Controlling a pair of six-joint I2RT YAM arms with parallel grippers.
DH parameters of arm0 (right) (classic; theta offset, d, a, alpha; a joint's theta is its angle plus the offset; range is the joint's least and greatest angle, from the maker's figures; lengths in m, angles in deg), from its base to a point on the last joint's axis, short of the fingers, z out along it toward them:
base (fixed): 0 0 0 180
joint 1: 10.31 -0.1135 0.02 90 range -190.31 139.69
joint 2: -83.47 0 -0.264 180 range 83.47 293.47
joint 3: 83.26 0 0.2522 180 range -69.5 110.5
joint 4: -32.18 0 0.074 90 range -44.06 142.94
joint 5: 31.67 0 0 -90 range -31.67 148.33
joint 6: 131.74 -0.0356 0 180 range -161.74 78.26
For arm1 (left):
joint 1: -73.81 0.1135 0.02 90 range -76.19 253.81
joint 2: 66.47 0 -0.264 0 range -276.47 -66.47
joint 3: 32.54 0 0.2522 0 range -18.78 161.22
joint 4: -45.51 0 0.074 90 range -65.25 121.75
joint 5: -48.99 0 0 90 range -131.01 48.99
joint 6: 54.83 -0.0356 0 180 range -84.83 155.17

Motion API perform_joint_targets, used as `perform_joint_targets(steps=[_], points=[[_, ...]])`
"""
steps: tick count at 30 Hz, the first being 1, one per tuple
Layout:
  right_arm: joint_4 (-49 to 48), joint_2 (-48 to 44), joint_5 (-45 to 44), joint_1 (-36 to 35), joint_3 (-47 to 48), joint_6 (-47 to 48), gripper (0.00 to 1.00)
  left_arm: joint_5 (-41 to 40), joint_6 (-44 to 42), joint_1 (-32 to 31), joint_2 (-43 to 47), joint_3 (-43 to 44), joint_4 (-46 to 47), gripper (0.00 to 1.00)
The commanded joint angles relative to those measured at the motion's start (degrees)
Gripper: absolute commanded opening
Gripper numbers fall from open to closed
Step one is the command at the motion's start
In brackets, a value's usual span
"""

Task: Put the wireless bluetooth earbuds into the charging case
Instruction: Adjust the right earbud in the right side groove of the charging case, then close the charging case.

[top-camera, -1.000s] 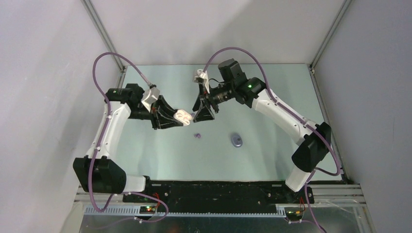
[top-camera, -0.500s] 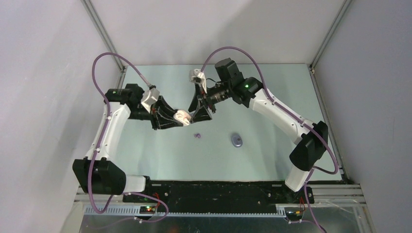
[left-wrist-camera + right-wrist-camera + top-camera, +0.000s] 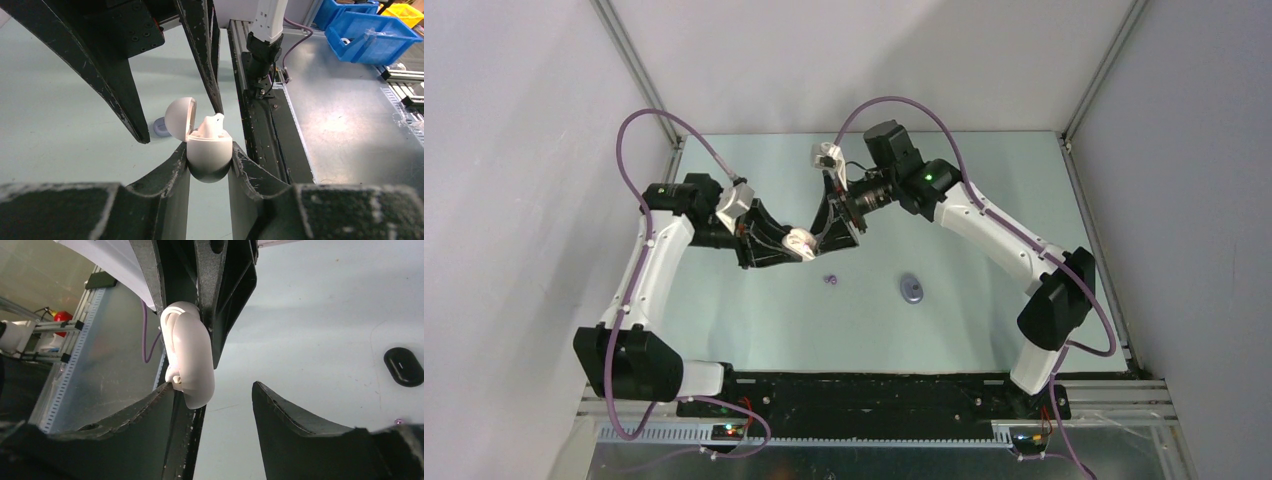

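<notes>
Clamping the white charging case (image 3: 210, 150) by its rounded base, left gripper (image 3: 796, 243) jaws closed on it; lid (image 3: 178, 117) swung open; white earbud (image 3: 212, 124) seated inside, long axis pointing out of the opening; right gripper (image 3: 215, 390) jaws wide, empty, flanking the case; purple earbud (image 3: 830, 280) lying on table (image 3: 754, 310).

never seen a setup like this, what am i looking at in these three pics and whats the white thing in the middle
These are two robot arms bolted to the near edge of a table, each ending in a two-finger gripper. The wide picture looks down from above and behind. The other two come from small cameras on the wrists, so black fingers fill their foreground. The left gripper is shut on a white charging case. Its lid is open and a white earbud sticks up out of it. The right gripper is open, right beside the case. On the table lie a tiny purple earbud and a dark oval case.
</notes>
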Motion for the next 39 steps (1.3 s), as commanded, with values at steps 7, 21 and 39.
perform_joint_targets(steps=[7,21,39], points=[[-9.4,0.8,-1.4,2.2,0.3,-10.7,0.61,0.6,-2.5,-1.8,1.8,0.3,-2.4,0.00],[-7.3,-1.3,-2.0,0.5,-2.1,-6.2,0.61,3.4,-0.4,-1.5,0.8,0.1,-1.9,0.00],[-10.3,-2.5,8.9,3.6,-4.5,-12.0,0.79,3.3,-3.0,-1.4,-1.6,0.9,-2.5,0.00]])
